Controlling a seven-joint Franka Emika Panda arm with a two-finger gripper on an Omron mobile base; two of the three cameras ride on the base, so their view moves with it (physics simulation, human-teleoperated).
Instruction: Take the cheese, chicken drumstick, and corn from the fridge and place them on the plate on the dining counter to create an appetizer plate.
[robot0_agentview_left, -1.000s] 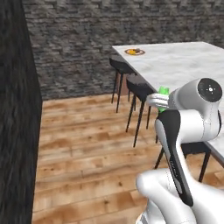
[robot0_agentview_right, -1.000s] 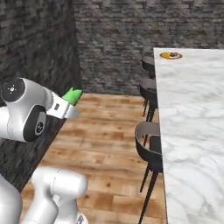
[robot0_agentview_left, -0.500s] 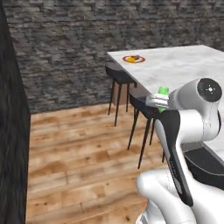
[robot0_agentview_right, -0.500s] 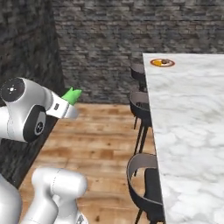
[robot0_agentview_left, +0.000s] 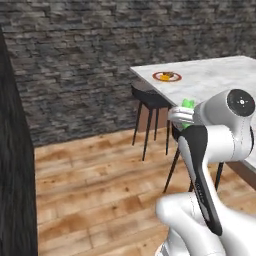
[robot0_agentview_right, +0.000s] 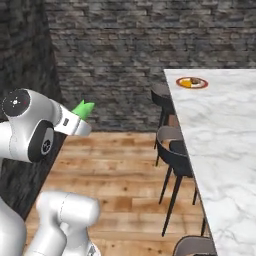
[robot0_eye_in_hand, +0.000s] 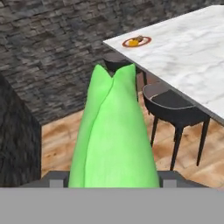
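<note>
End effector: my end effector (robot0_eye_in_hand: 113, 183) is clamping the corn (robot0_eye_in_hand: 114, 135), which is sticking out ahead of my fingers, tip forward.
Corn elsewhere: its green tip (robot0_agentview_right: 83, 109) is showing past my wrist, up in the air over the wood floor (robot0_agentview_left: 95, 175).
Open room: bare floor is lying between me and the stone wall (robot0_agentview_right: 125, 55).
Edges: the bench (robot0_agentview_right: 225, 145) edge is running along my right, with dark stools (robot0_agentview_right: 172, 155) tucked against it.
Plate: the plate (robot0_agentview_left: 167, 76) is sitting near the bench's far corner, carrying food.
</note>
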